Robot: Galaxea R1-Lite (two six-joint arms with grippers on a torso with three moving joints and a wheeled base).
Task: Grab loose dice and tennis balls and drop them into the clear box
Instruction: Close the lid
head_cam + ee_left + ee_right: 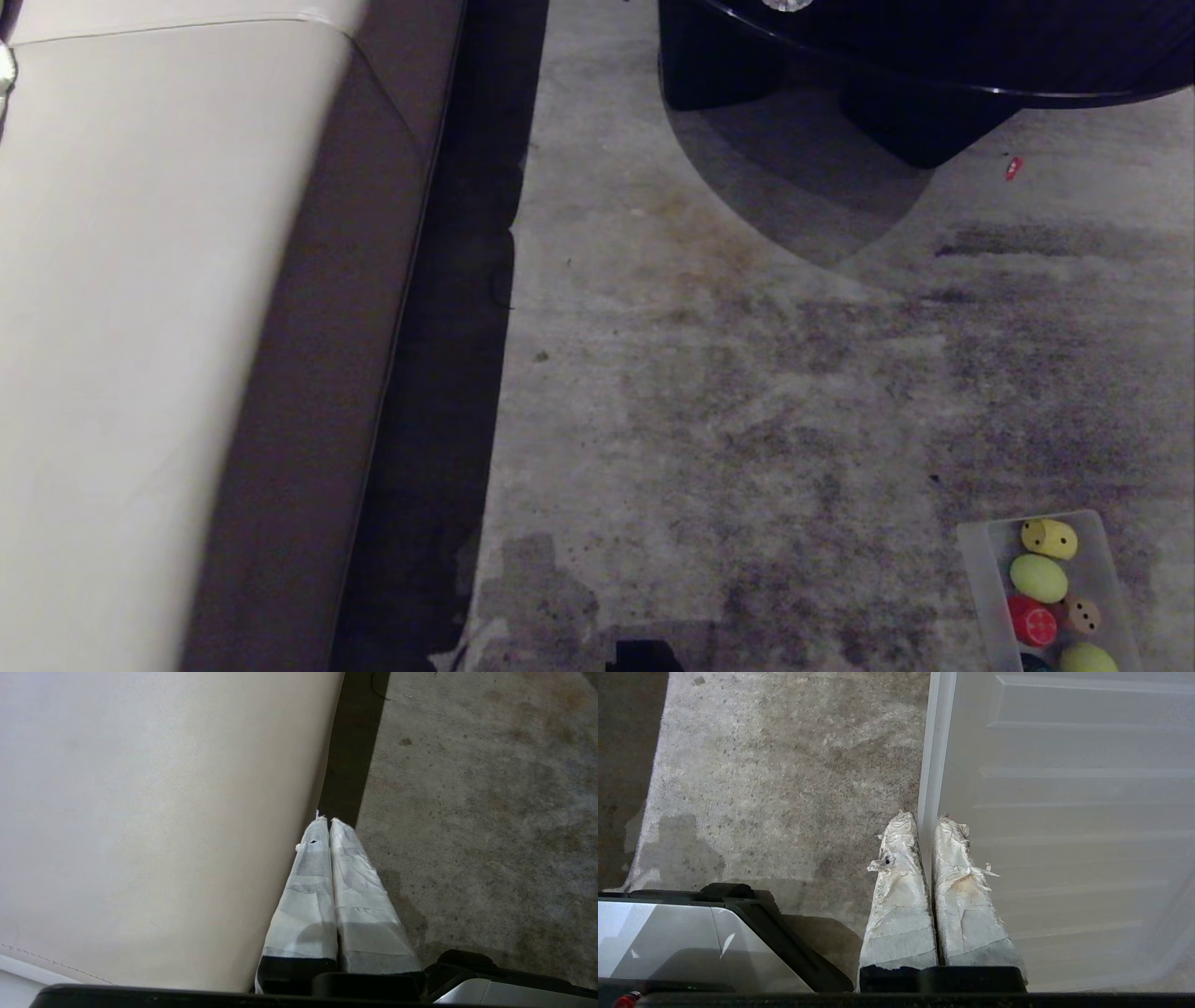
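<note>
Left end effector closed, taped fingers pressed together with nothing between them, hanging over the edge where a cream sofa meets the grey carpet. Right end effector likewise closed and empty, tips poised above the rim of a flat ribbed translucent lid raised well above the carpet, a grey part of the robot's own body just beside it. Neither arm visible from the head camera. Seen from there: clear box on the carpet at the lower right corner, cut off by the picture's edge, well apart from the sofa along the left. Inside the box, front to back from the far end: yellow die with dark pips, tennis ball, red die touching a beige die, then a second tennis ball and a sliver of something dark at the very edge. Beyond, a black round coffee table at the top, with a small red scrap on the carpet near it.
</note>
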